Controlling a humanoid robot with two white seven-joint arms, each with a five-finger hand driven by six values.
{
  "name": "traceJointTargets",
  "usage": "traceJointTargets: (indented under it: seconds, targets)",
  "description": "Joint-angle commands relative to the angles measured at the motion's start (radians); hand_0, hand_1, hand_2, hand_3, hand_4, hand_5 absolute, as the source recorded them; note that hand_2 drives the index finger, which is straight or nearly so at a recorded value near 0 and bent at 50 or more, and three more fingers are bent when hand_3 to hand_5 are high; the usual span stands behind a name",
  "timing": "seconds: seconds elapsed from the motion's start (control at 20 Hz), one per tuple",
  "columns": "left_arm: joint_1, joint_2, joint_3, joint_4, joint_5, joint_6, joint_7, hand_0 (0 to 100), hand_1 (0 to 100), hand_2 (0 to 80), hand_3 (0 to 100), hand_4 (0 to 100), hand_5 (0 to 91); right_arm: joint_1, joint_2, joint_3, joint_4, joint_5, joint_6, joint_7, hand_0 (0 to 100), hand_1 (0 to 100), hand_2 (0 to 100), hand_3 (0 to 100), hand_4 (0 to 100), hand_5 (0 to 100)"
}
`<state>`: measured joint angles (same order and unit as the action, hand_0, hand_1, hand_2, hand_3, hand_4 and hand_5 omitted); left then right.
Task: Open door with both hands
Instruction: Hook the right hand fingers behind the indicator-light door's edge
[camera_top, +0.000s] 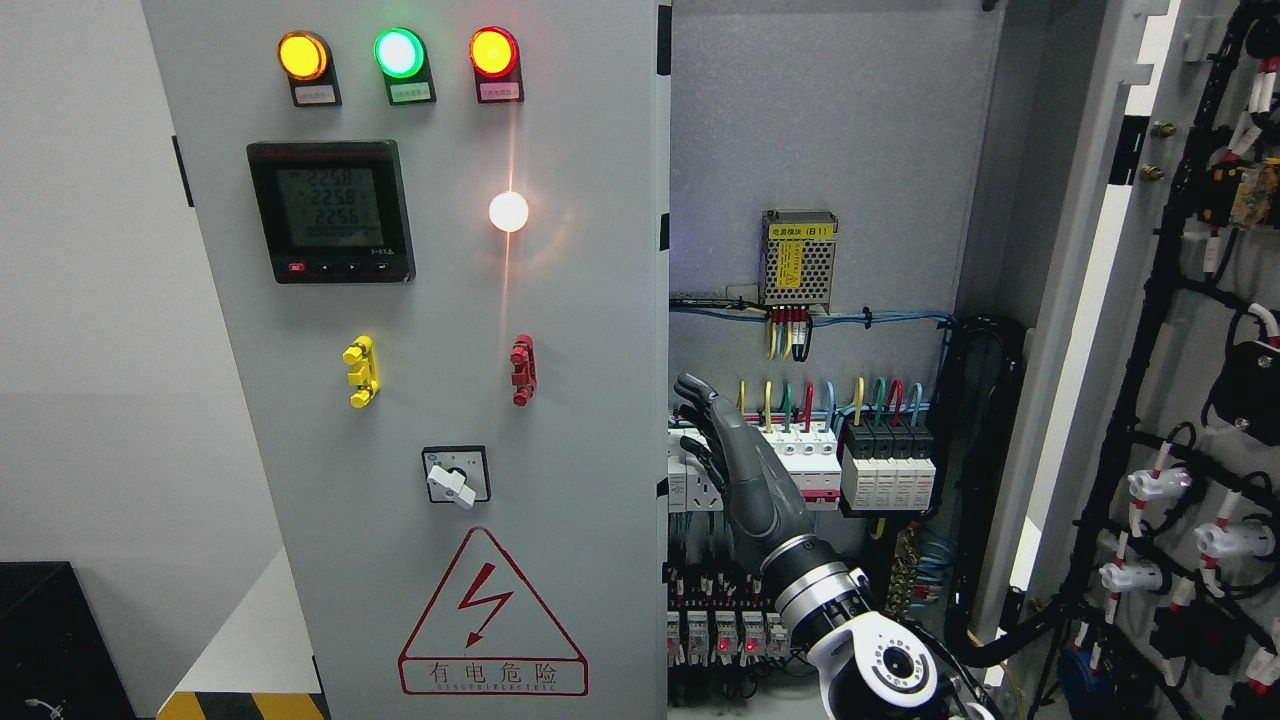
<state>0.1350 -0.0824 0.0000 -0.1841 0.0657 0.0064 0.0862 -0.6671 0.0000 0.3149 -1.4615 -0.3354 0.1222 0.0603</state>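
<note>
Grey sheet metal makes up the closed left door (420, 400) of the electrical cabinet, and everything else is best placed against that door. Its right edge (662, 360) is where the right hand (735, 465) now sits: the arm comes up from the lower right, and the dark fingers (697, 400) are loosely extended, reaching toward the edge and grasping nothing. Whether the fingertips touch the edge or stop just short of it cannot be told. The left hand is not in view.

Right of the door, the cabinet stands open. The right door (1190, 420) is swung wide, its inner face covered with black cable runs. Just behind the hand, right of the door edge, sit a row of white breakers (800, 460) with coloured wires (830, 395), and lower down small relays with red lights.

The main risk is that closeness. If the fingers hook too deep behind the edge, they could snag a wire or knock a breaker lever. The lit lamps (400, 52) and the red lightning warning sign (490, 615) on the door's face suggest the cabinet is powered, so such contact matters. A shallow hold risks the opposite: fingertips slipping off the thin edge as the pull starts. If the door is latched, pulling could also strain the fingers.
</note>
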Motion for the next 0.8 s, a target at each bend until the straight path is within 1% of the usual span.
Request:
traceJointTargets:
  seconds: [0.0, 0.15, 0.25, 0.4, 0.5, 0.75]
  targets:
    - [0.0, 0.0, 0.009, 0.0, 0.0, 0.0, 0.0, 0, 0, 0.0, 0, 0, 0.0, -0.002, -0.018, -0.03, 0.027, -0.005, 0.0, 0.022, 19, 0, 0, 0, 0, 0]
    - [0.0, 0.0, 0.009, 0.0, 0.0, 0.0, 0.0, 0, 0, 0.0, 0, 0, 0.0, -0.008, -0.018, -0.03, 0.038, -0.005, 0.0, 0.065, 19, 0, 0, 0, 0, 0]
    - [0.0, 0.0, 0.009, 0.0, 0.0, 0.0, 0.0, 0, 0, 0.0, 0, 0, 0.0, -0.015, -0.018, -0.03, 0.038, -0.019, 0.002, 0.079, 19, 0, 0, 0, 0, 0]
    - [0.0, 0.001, 0.009, 0.0, 0.0, 0.0, 0.0, 0, 0, 0.0, 0, 0, 0.0, -0.022, -0.018, -0.03, 0.047, -0.048, 0.013, 0.081, 19, 0, 0, 0, 0, 0]
    - [0.0, 0.0, 0.009, 0.0, 0.0, 0.0, 0.0, 0, 0, 0.0, 0, 0, 0.0, -0.026, -0.02, -0.042, 0.058, -0.071, 0.017, 0.082, 19, 0, 0, 0, 0, 0]
    - [0.0, 0.0, 0.009, 0.0, 0.0, 0.0, 0.0, 0, 0, 0.0, 0, 0, 0.0, -0.046, -0.021, -0.043, 0.081, -0.082, 0.017, 0.084, 19, 0, 0, 0, 0, 0]
